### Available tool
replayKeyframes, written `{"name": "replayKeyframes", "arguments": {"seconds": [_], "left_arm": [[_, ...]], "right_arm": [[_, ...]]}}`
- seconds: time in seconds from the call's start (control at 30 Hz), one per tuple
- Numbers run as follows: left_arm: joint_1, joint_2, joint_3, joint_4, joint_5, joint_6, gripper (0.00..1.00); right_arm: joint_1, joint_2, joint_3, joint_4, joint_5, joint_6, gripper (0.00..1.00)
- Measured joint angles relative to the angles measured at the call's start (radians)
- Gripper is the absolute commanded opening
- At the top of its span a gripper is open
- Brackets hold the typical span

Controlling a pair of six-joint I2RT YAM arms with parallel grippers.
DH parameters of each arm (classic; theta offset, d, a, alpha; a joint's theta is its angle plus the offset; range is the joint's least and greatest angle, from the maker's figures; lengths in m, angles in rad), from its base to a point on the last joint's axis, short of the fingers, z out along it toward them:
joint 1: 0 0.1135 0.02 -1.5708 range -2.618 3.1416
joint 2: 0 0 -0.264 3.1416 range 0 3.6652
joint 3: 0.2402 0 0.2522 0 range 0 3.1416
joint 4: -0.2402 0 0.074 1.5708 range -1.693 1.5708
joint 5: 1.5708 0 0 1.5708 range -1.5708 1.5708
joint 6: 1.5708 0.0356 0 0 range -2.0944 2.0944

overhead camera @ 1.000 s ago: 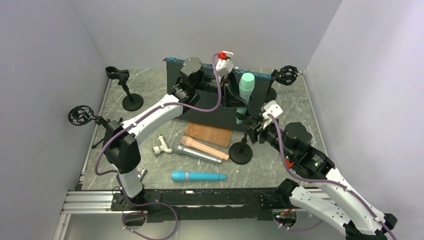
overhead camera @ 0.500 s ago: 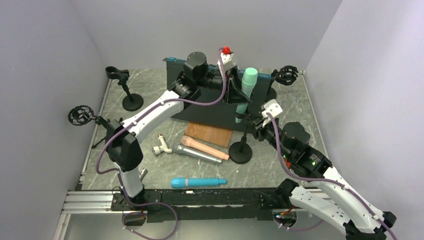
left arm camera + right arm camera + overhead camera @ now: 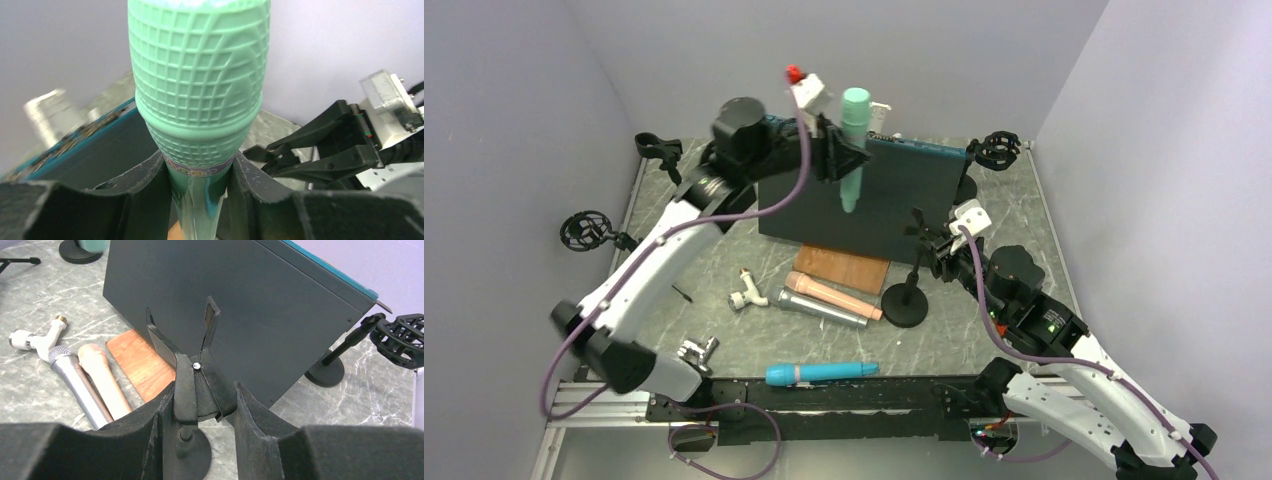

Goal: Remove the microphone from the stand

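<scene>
- Holding the mint-green ribbed microphone [image 3: 197, 75] upright, the left gripper [image 3: 836, 160] clamps its handle high over the tabletop's [image 3: 724, 335] far edge.
- The right gripper [image 3: 200, 410] straddles the empty clip of the black round-based stand [image 3: 192, 385]; I cannot tell whether it grips.

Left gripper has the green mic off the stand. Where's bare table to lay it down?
Bare marble: near-right, between the blue microphone and the stand base; also left of the white adapter. Crowded mid-table, where silver microphone, pink microphone and wooden block lie together.
</scene>
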Motion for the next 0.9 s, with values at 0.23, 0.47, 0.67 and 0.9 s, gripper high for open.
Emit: {"name": "replayKeyframes", "arguments": {"seconds": [0.23,0.47,0.67,0.9], "left_arm": [[0.047,-0.361,-0.373,-0.04,-0.227,-0.111,0.0],[0.045,-0.626,-0.886,-0.033,-0.422,-0.469,0.0],[-0.016,-0.808,-1.228,-0.079,-0.649,-0.922,0.0],[-0.115,-0.8,-1.266,-0.151,-0.836,-1.38,0.0]], "right_arm": [[0.0,0.006,-0.001,0.005,-0.005,0.011,0.0],[0.0,0.026,-0.006,0.043,-0.018,0.032,0.0],[0.0,0.037,-0.014,0.075,-0.022,0.054,0.0],[0.0,0.028,-0.03,0.096,-0.025,0.071,0.0]]}}
